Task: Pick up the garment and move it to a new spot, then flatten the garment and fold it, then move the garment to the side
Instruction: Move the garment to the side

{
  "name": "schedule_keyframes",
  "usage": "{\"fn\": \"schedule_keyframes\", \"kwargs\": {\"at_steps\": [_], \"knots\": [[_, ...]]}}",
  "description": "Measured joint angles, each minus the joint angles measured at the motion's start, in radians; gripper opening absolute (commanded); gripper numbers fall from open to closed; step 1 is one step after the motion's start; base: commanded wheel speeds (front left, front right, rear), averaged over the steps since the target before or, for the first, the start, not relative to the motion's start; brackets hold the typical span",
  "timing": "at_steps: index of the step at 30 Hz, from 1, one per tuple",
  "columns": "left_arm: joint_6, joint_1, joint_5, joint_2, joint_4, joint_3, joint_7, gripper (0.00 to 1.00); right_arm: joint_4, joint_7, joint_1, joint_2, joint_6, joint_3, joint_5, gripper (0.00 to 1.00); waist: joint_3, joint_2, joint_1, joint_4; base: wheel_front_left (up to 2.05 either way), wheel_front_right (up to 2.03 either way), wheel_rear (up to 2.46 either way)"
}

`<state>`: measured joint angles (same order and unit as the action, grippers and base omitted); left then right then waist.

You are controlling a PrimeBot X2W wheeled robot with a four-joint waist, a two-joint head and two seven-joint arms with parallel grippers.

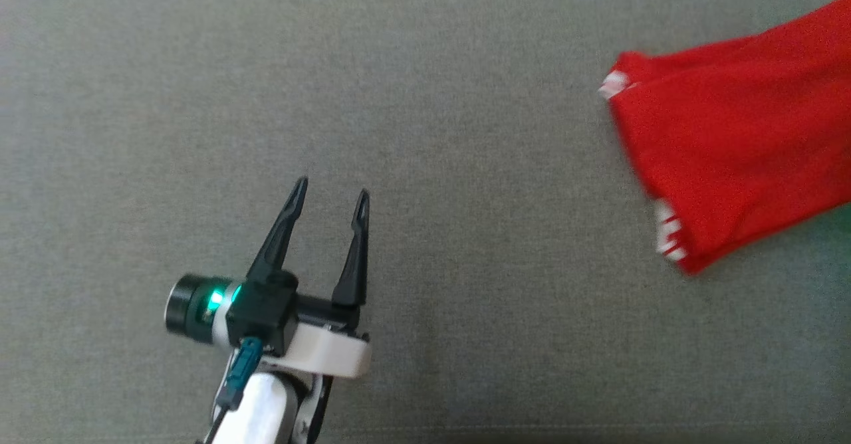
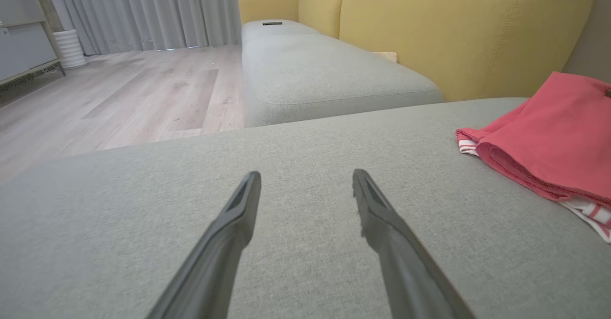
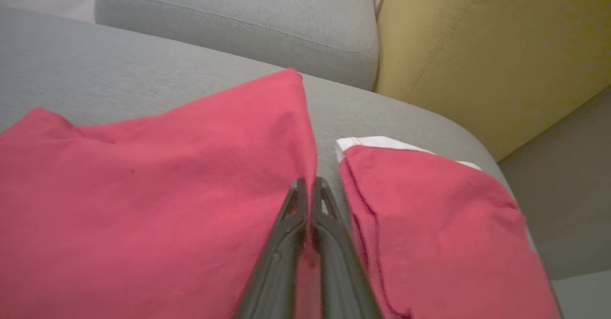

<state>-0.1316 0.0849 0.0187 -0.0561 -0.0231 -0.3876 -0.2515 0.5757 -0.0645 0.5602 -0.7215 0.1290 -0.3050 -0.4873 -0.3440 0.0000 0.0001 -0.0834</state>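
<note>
The garment (image 1: pixel 738 145) is a red piece with white striped trim, folded over, lying at the right edge of the grey cushion in the head view. My right gripper (image 3: pixel 309 184) is shut, and an edge of the red garment (image 3: pixel 167 190) is pinched between its two fingers. My left gripper (image 1: pixel 330 189) is open and empty over bare cushion, well to the left of the cloth. In the left wrist view the garment (image 2: pixel 553 142) lies off to the right of the open fingers (image 2: pixel 238 209).
The grey seat cushion (image 1: pixel 399 98) spreads wide to the left of the cloth. A yellow sofa backrest (image 2: pixel 453 32) rises behind it, and a second grey cushion (image 2: pixel 324 70) adjoins it. A wooden floor (image 2: pixel 143 94) lies beyond the cushion's edge.
</note>
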Motion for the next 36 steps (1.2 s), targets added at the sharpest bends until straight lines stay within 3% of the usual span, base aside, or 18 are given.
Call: {"fn": "schedule_keyframes", "kwargs": {"at_steps": [6,17,18,19,20,22,25,30,36], "knots": [[0.000,0.072,0.000,0.002,-0.009,-0.028,-0.001,1.00,-0.063,-0.054,0.004,-0.146,0.000,0.112,0.082,0.00,-0.083,0.0000,0.0000,0.009,0.00,0.00,0.00],[0.001,0.129,0.000,0.004,-0.002,-0.044,-0.003,1.00,-0.139,-0.133,-0.056,-0.267,0.000,0.371,0.178,0.00,-0.164,0.0000,0.0001,-0.006,0.00,0.00,0.00],[0.000,0.129,0.000,0.004,-0.002,-0.043,-0.003,1.00,-0.144,-0.140,-0.072,-0.270,0.000,0.389,0.190,0.26,-0.170,0.0000,0.0000,-0.006,0.00,0.00,0.00],[0.000,0.130,0.000,0.004,-0.001,-0.044,-0.003,1.00,-0.146,-0.143,-0.085,-0.270,0.000,0.404,0.202,0.26,-0.175,0.0000,0.0001,-0.007,0.00,0.00,0.00],[0.000,0.130,0.000,0.004,0.002,-0.044,-0.003,1.00,-0.148,-0.153,-0.095,-0.269,0.000,0.418,0.213,1.00,-0.178,0.0000,0.0001,-0.008,0.00,0.00,0.00],[0.002,0.134,0.000,0.004,0.012,-0.047,-0.003,1.00,-0.157,-0.156,-0.109,-0.261,0.000,0.446,0.253,1.00,-0.177,0.0000,0.0002,-0.011,0.00,0.00,0.00],[0.004,0.145,0.000,0.004,0.021,-0.049,-0.003,1.00,-0.214,-0.147,-0.120,-0.207,0.000,0.475,0.305,1.00,-0.157,0.0000,0.0001,-0.017,0.00,0.00,0.00],[-0.004,0.133,0.001,0.001,0.040,-0.043,-0.003,1.00,-0.308,-0.129,-0.148,0.024,0.000,0.434,0.335,1.00,-0.083,0.0000,0.0001,-0.019,0.00,0.00,0.00],[-0.027,0.018,0.024,-0.005,0.063,-0.002,-0.003,1.00,-0.316,-0.039,-0.237,0.282,0.000,0.341,0.323,1.00,0.051,0.0000,0.0000,-0.013,0.00,0.00,0.00]]}}
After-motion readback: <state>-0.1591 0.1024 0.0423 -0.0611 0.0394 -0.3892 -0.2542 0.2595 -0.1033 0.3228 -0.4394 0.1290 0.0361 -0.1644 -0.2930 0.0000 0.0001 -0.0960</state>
